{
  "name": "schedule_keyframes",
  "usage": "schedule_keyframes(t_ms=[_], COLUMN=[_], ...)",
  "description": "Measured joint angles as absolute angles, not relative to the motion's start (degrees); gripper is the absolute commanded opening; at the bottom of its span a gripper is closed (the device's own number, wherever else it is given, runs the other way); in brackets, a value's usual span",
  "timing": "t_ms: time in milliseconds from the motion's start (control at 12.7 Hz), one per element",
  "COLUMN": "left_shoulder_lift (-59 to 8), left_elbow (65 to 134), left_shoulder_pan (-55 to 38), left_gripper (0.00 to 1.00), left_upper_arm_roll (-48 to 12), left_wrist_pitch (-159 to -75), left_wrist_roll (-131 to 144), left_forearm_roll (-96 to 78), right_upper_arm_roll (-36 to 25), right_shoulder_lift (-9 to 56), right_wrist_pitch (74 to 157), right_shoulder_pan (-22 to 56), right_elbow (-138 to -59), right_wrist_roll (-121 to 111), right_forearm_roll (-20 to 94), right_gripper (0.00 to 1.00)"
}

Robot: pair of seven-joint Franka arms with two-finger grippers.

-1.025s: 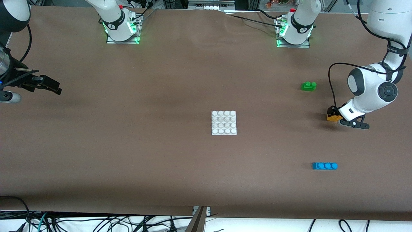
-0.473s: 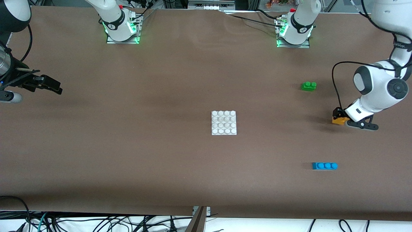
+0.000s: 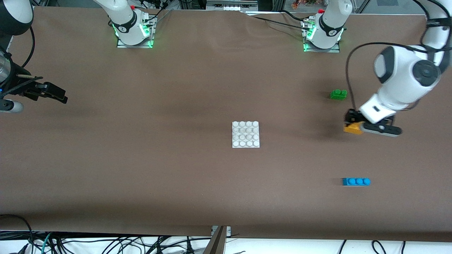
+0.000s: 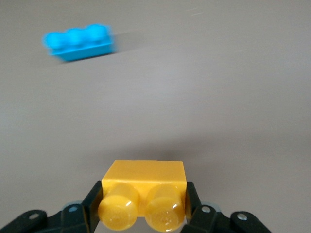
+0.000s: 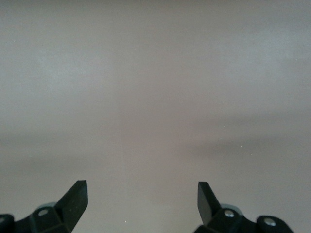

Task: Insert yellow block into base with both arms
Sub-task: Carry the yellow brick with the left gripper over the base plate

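Left end effector (image 3: 353, 124) grips the yellow block (image 3: 353, 128) between green brick (image 3: 338, 94) and blue brick (image 3: 356, 181); right end effector (image 3: 53, 92) waits wide.

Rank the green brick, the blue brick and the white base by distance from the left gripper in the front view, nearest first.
The left gripper is shut on the yellow block, over the left arm's end of the table.
1. Green two-stud brick: farther from the front camera than the gripper's spot.
2. Blue three-stud brick: nearer the front camera.
3. White base: mid-table.

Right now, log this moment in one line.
left gripper: shut on yellow block, lifted | right gripper: open, waiting | base: bare
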State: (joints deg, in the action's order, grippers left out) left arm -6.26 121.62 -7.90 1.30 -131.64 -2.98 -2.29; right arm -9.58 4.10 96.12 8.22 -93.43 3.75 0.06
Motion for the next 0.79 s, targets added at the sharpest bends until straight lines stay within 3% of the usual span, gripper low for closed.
schedule_keyframes(t_ms=[394, 789], left_shoulder_lift=[-10.72, -22.87], left_elbow=[119.21, 108.5], left_shoulder_pan=[-18.79, -27.24], left_gripper=[0.0, 0.0], left_upper_arm_roll=[-6.53, -7.76], left_wrist_pitch=[-130.35, -130.97], left_wrist_roll=[24.23, 39.48], left_forearm_roll=[-3.86, -4.4], right_upper_arm_roll=[-9.56, -9.56], right_shoulder_lift=[4.1, 4.1], right_wrist_pitch=[96.12, 96.1], right_shoulder_pan=[8.25, 8.25], right_elbow=[-93.43, -93.43], right_wrist_roll=[3.75, 3.75], right_forearm_roll=[0.06, 0.06], right_gripper=[1.0, 1.0])
